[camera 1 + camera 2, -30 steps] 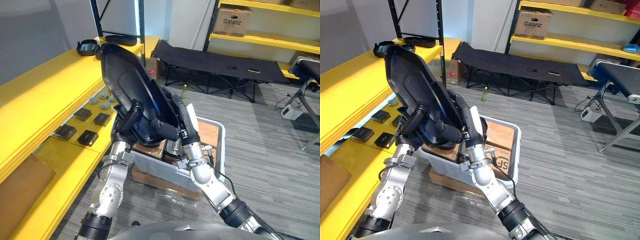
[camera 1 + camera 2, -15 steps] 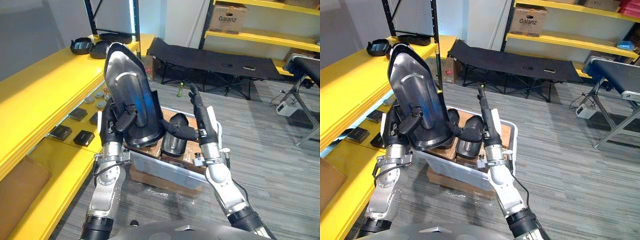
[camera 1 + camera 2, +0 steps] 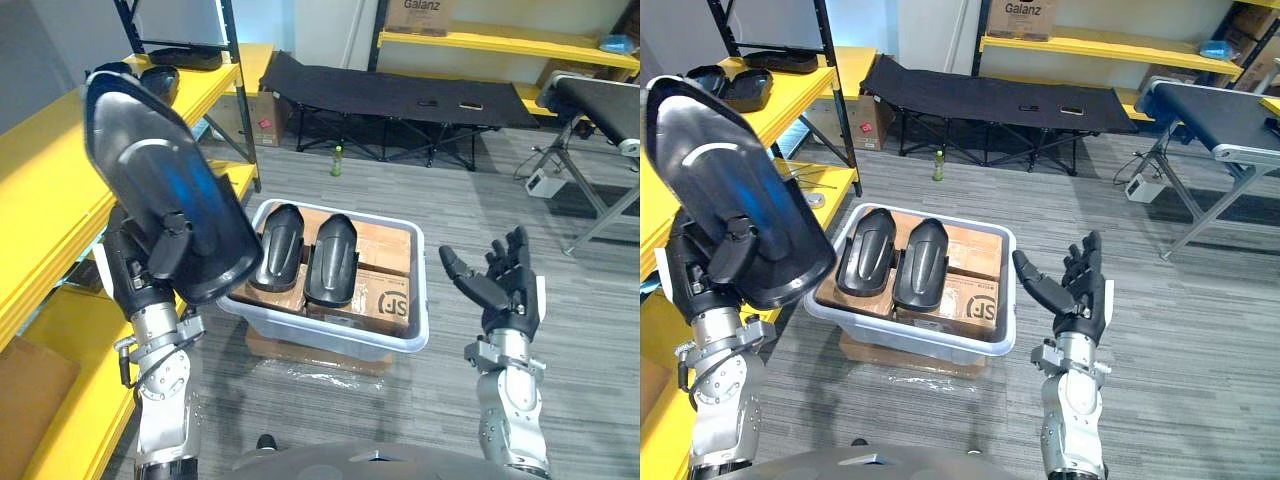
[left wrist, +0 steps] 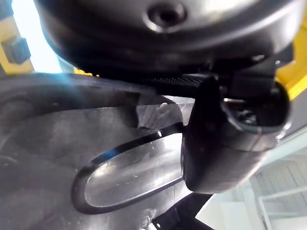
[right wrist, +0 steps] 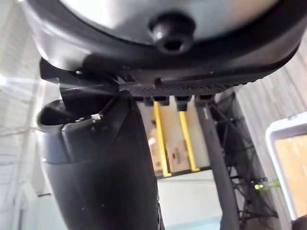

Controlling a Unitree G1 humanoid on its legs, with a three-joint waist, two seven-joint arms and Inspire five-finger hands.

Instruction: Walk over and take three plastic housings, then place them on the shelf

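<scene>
Housing (image 3: 160, 190) gripped in our left hand (image 3: 135, 280), thumb curled over its lower end; its long axis leans to the upper left, toward the yellow shelf (image 3: 35, 180) at frame left; our right hand (image 3: 505, 290) hangs splayed and empty, lower right.

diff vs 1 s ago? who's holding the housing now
The right hand let go of the plastic housing and drew off to the right, now open beside the bin. The left hand alone grips the housing and has swung it left, toward the yellow shelf. The camera shifted too. Unchanged: two housings lying in the bin.
</scene>
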